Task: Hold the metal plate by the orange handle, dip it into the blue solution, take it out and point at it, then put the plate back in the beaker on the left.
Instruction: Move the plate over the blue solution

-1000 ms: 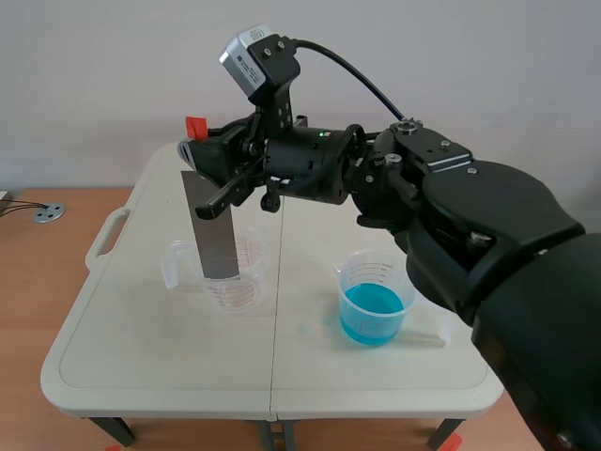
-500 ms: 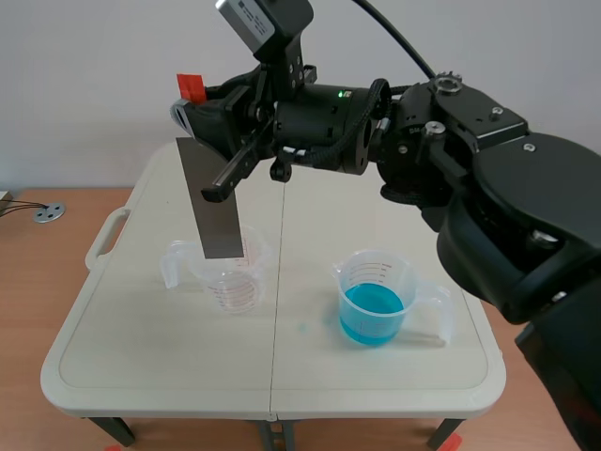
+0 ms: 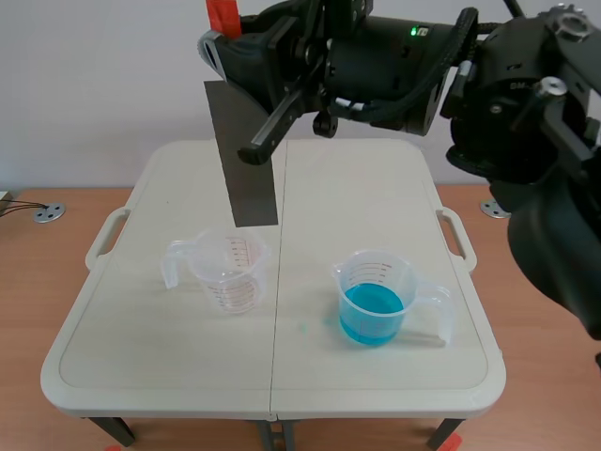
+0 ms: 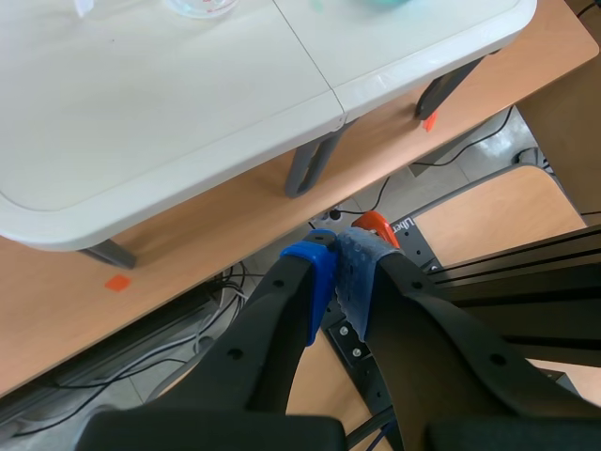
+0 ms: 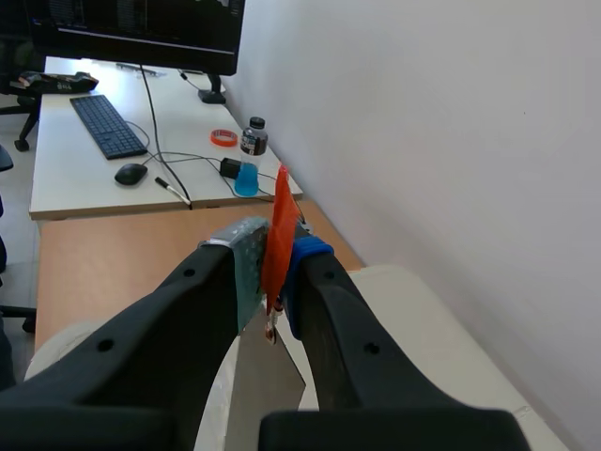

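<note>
Up it comes: the right gripper [image 3: 223, 39], clamped on the orange handle [image 3: 222, 13], lifts the metal plate [image 3: 246, 155] hanging beneath it out of the clear beaker [image 3: 230, 274] below, so dipping into the blue solution [image 3: 373, 312] looks next.

You're in a robot test lab, in an office rm. Look: a white fold-up table [image 3: 141, 376] w/ a clear measuring cup [image 3: 230, 272] & a cup of blue liquid [image 3: 374, 305] on it. Plain white wall [image 3: 94, 85] behind, wood desktop [image 3: 38, 301] under. Off to the side there's a white desk [image 5: 66, 178] w/ a keyboard [image 5: 105, 125], mouse [image 5: 131, 174], big monitor [image 5: 141, 28], small bottle [image 5: 251, 150] & orange tape roll [image 5: 223, 138]. Under the table you see loose cables [image 4: 235, 282] & a dark metal frame [image 4: 526, 282]. An orange tape mark [image 4: 117, 282] sits on the wood desktop.
</note>
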Tool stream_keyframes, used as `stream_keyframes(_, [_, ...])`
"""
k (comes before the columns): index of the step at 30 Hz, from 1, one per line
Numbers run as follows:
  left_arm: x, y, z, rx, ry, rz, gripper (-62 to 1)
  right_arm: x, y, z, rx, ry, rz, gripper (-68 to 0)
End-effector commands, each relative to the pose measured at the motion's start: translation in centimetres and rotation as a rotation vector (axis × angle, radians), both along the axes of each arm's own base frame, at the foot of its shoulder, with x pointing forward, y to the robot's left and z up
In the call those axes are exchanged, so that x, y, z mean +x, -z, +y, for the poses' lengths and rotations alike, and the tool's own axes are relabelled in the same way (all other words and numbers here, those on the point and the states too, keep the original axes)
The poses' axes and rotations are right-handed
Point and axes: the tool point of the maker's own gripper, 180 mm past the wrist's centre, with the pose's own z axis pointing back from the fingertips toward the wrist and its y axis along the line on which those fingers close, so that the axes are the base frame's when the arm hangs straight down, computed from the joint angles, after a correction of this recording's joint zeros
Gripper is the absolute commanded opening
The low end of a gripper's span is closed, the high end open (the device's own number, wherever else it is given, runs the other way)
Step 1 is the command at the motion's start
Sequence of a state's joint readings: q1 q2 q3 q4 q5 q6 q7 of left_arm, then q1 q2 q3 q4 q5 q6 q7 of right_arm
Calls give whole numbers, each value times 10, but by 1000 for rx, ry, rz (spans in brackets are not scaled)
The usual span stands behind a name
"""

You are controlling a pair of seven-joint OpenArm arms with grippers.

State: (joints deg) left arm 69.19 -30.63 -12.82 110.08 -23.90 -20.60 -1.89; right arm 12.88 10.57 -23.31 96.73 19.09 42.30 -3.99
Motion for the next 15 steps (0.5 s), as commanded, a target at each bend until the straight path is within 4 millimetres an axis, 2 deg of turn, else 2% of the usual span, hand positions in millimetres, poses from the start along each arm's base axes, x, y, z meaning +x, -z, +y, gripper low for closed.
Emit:
stream_keyframes(1, [0,-2,-1,-10,-3,-2,-588,-4,-12,-5,23,-5,-29,-662])
stream_keyframes(15, [-1,0,-1,-4,-1,8,-588,-15,-12,-46,-7,148,-17,-662])
